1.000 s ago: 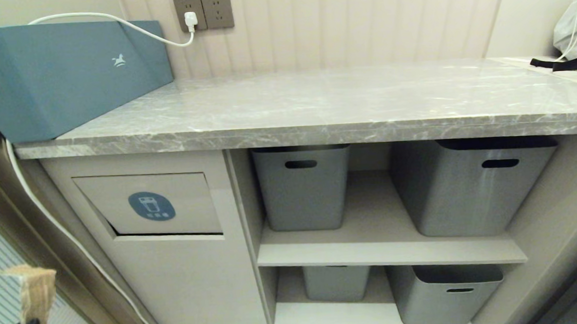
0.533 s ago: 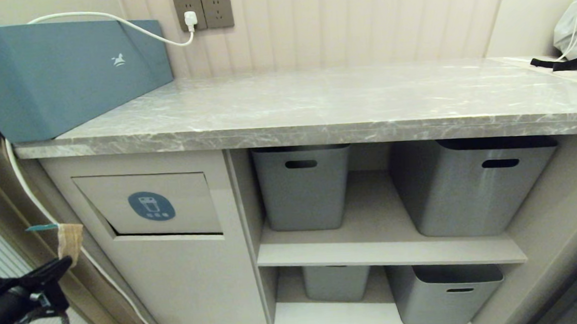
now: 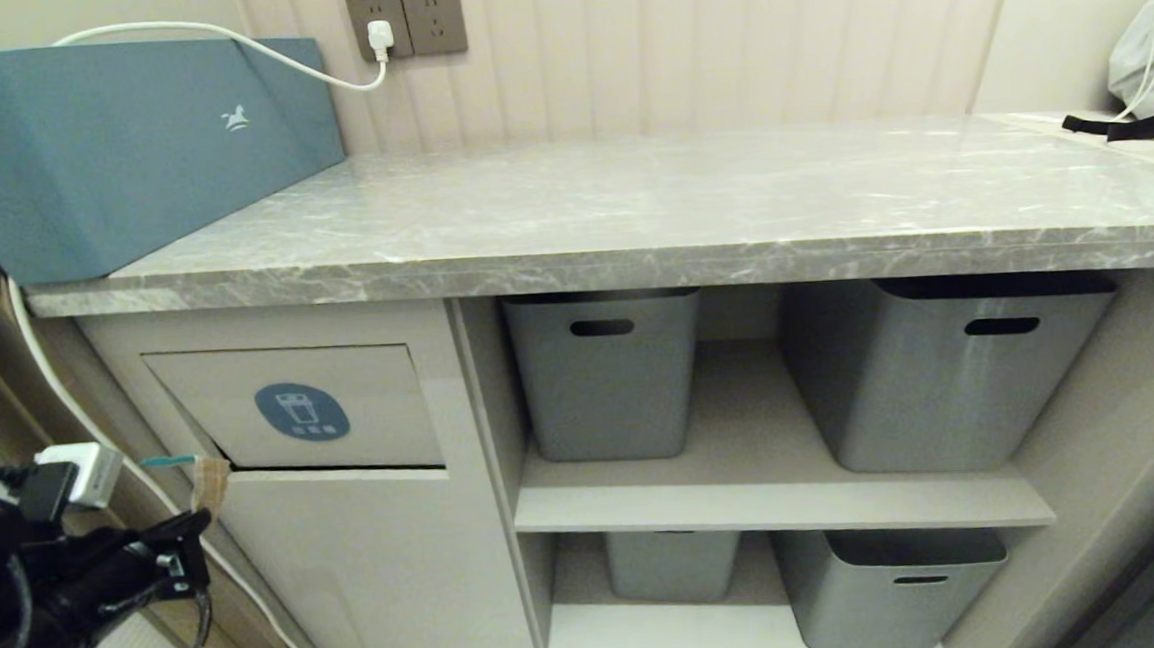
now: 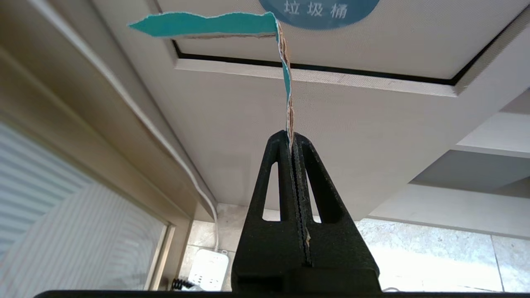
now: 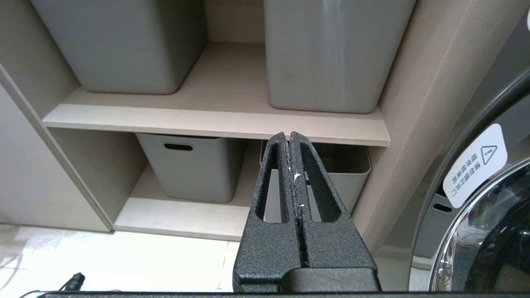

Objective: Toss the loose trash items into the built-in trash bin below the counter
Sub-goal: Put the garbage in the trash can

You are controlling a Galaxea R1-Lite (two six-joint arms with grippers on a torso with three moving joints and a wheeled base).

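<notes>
One brown strip with a teal edge (image 4: 287,89) is pinched upright in the left gripper (image 4: 292,142), its jaws clamped tight. Its tip sits just at the lower-left corner of the trash-bin flap (image 3: 292,407), at eight o'clock below the counter (image 3: 630,211). Right gripper (image 5: 289,138) closed, empty, facing grey tubs (image 5: 194,169).

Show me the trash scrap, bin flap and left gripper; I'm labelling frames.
trash scrap (image 4: 207,25), left wrist view, teal face.
bin flap (image 3: 381,396), head view, bare panel beside sticker.
left gripper (image 4: 292,138), left wrist view, jaws' tips.
</notes>
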